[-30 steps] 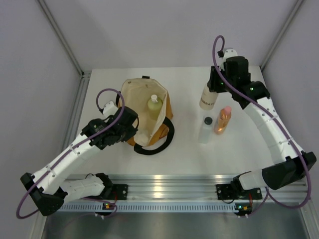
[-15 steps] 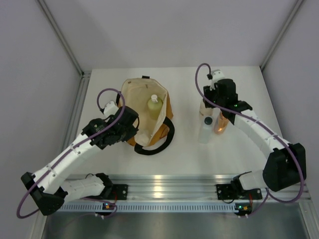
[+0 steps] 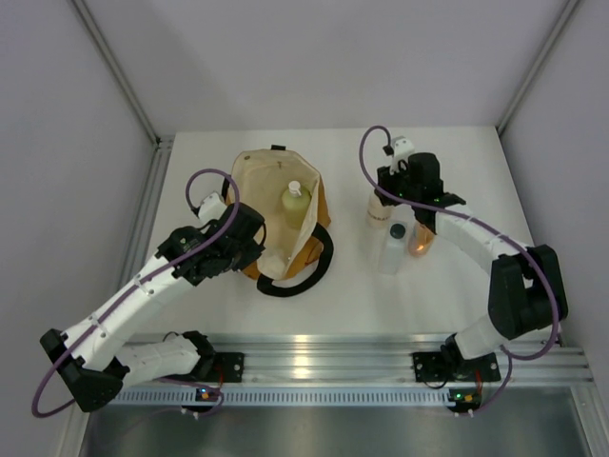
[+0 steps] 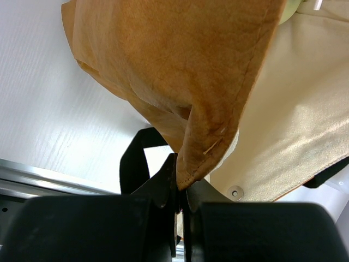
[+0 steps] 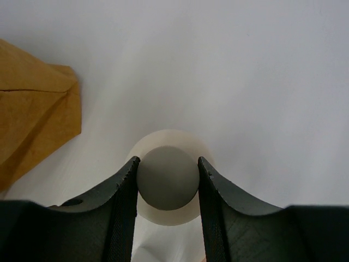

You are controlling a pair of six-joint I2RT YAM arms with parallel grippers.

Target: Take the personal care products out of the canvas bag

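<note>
The canvas bag (image 3: 262, 190) lies open at the table's middle left, with a pale green bottle (image 3: 295, 204) inside on the cream lining. My left gripper (image 3: 253, 249) is shut on the bag's tan edge (image 4: 191, 164) at its near rim. My right gripper (image 3: 384, 196) is shut on the cap of the beige bottle (image 3: 378, 208), which stands upright on the table right of the bag. In the right wrist view both fingers (image 5: 124, 191) press the round cap (image 5: 166, 185). A white bottle with a dark cap (image 3: 391, 253) and an orange bottle (image 3: 422, 244) stand just nearer.
The bag's black loop strap (image 3: 297, 282) lies on the table at its near side. A corner of the tan bag (image 5: 32, 103) shows left of the right gripper. Grey walls enclose the table on three sides, and a metal rail (image 3: 314, 357) runs along the near edge.
My right arm has swung left and folded inward, carrying the beige bottle a little left and nearer, close beside the white and orange bottles. The left arm and the bag have not moved.
</note>
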